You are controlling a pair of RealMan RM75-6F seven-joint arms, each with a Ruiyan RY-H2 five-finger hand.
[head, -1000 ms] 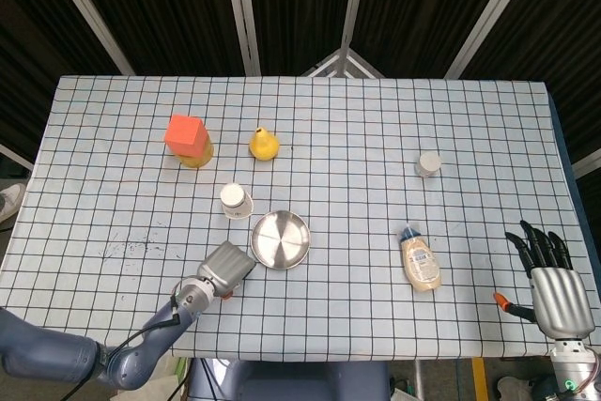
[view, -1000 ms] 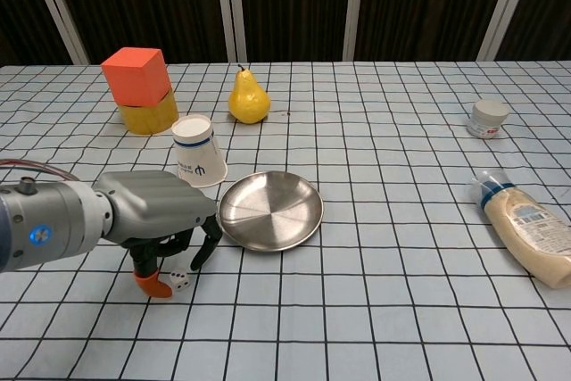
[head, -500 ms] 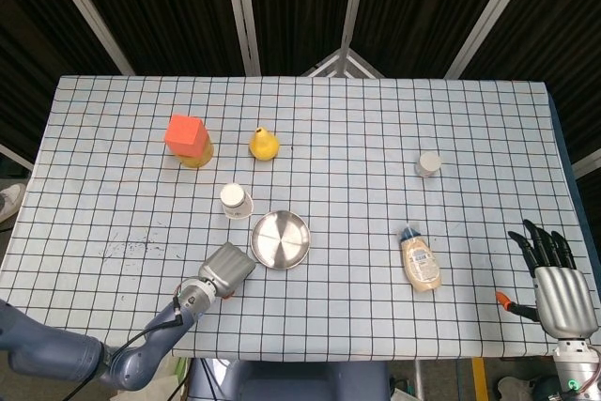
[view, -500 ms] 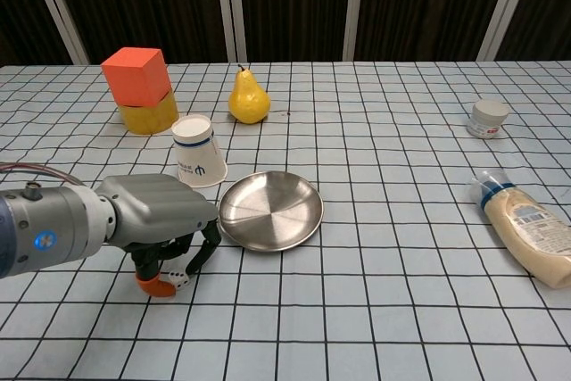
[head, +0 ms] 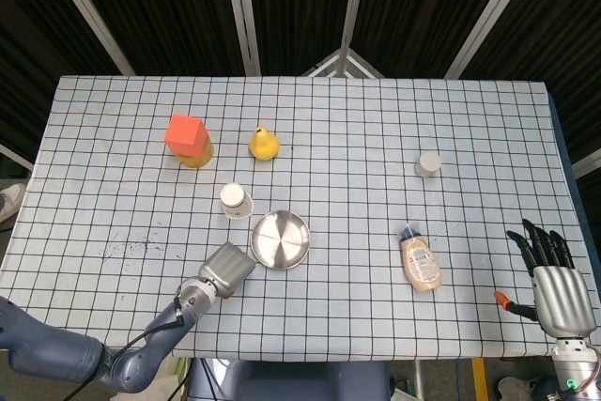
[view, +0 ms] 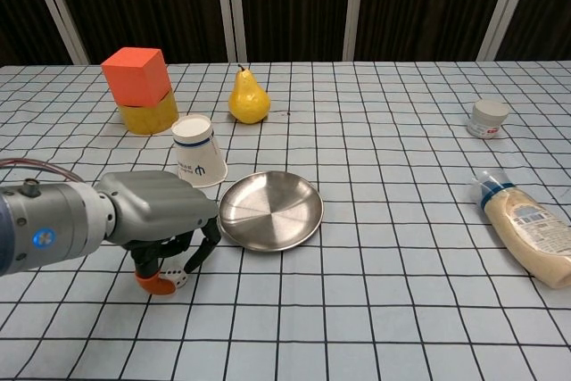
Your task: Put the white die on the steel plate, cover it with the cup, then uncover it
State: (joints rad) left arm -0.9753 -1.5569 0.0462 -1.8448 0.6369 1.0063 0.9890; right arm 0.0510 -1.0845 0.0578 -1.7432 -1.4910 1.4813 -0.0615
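Left hand [view: 156,220], palm down, fingers curled over the white die [view: 177,276]; thumb and fingertips close around it, though contact cannot be confirmed. Die at surface level just left of the steel plate [view: 270,210]. Upturned paper cup [view: 198,151] stands behind the hand. Right hand [head: 554,279], fingers spread and holding nothing, at the near right edge, partly cut off below. Surface: checked tablecloth [view: 375,310], backed by dark slatted panels [view: 294,6]. Pear [view: 249,95], orange cube [view: 136,76], squeeze bottle [view: 526,227] and small jar [view: 488,118] lie farther out.
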